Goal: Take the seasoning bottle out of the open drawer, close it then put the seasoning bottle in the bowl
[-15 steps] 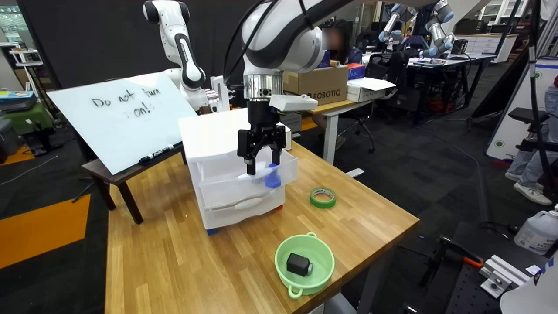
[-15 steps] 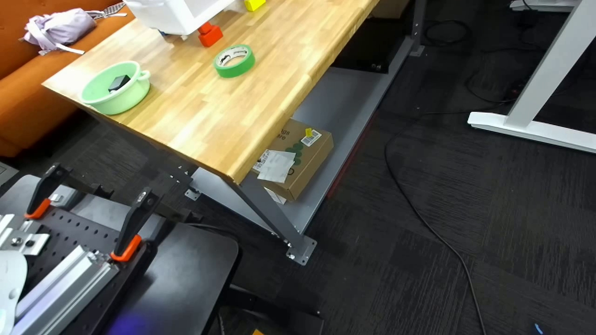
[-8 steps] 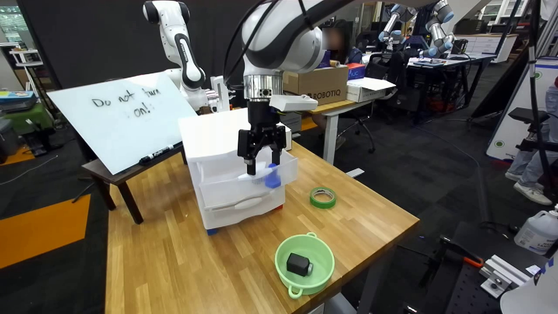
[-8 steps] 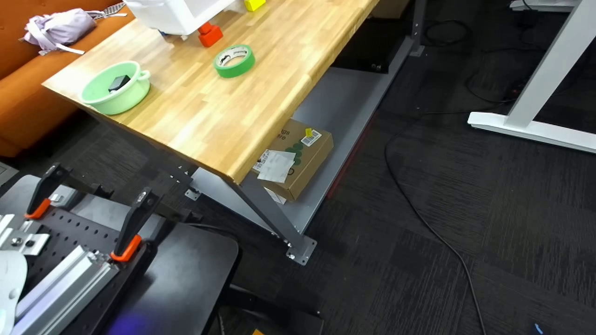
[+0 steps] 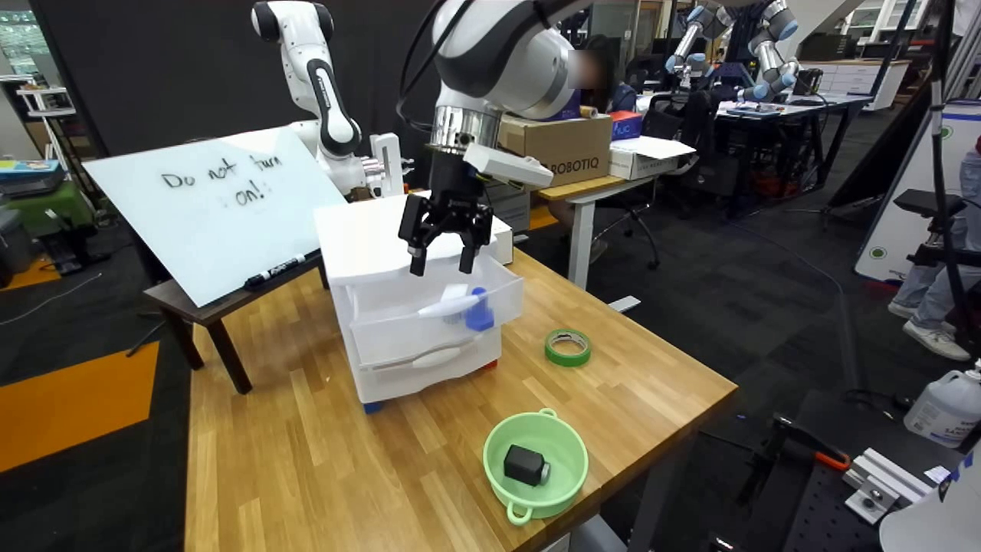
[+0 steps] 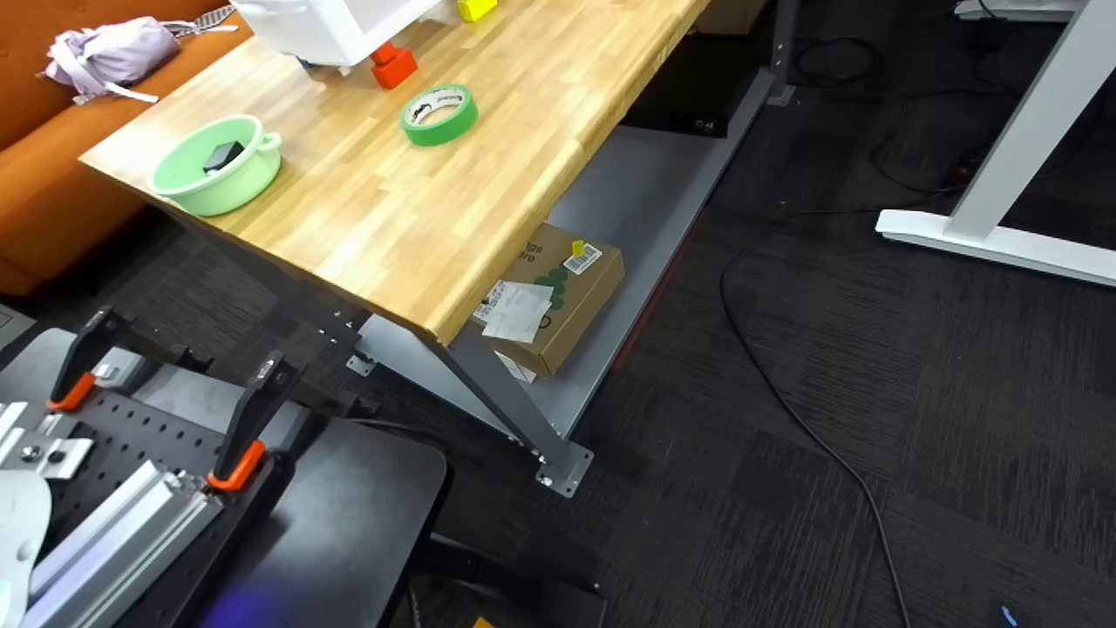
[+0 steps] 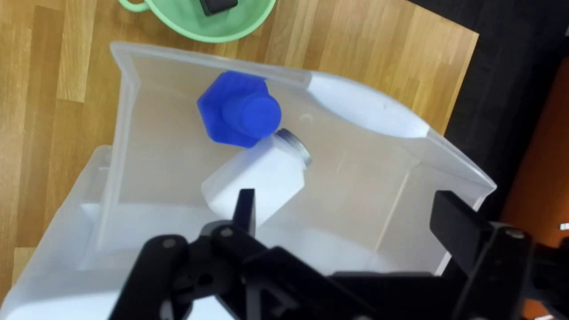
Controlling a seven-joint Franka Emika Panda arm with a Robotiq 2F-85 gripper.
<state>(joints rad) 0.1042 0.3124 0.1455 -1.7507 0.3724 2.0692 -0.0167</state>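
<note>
Dark carpet [image 6: 785, 523] covers the floor of this cluttered room, with a black backdrop [image 5: 176, 77] hung along the far side and an orange couch [image 6: 52, 201] beyond the table. The wooden table [image 5: 306, 475] takes up the middle, its boards warm and striped. A big white robot arm [image 5: 506, 69] reaches down over it, and a second white arm [image 5: 329, 100] stands behind a slanted whiteboard [image 5: 207, 238] with "Do not turn on!" written on it.

On the tabletop sits a white plastic drawer chest [image 5: 368, 238] with one drawer [image 5: 406, 341] pulled out, its front cloudy and see-through. The black gripper [image 5: 442, 265] hangs tilted above that drawer, its two fingers spread wide apart. A lime-green bowl [image 5: 563, 452] stands close to the table's edge, and a roll of green tape [image 5: 569, 361] lies nearer the chest.

The seasoning bottle [image 7: 262, 173], white with a grey cap, is in the drawer, below the fingertips and clear of them; seen from the wrist, one finger crosses in front of its base end. By its cap stands a blue hexagonal piece [image 7: 222, 95], so close that I can't tell whether they touch. A small black object [image 5: 524, 464] lies in the bowl.
</note>
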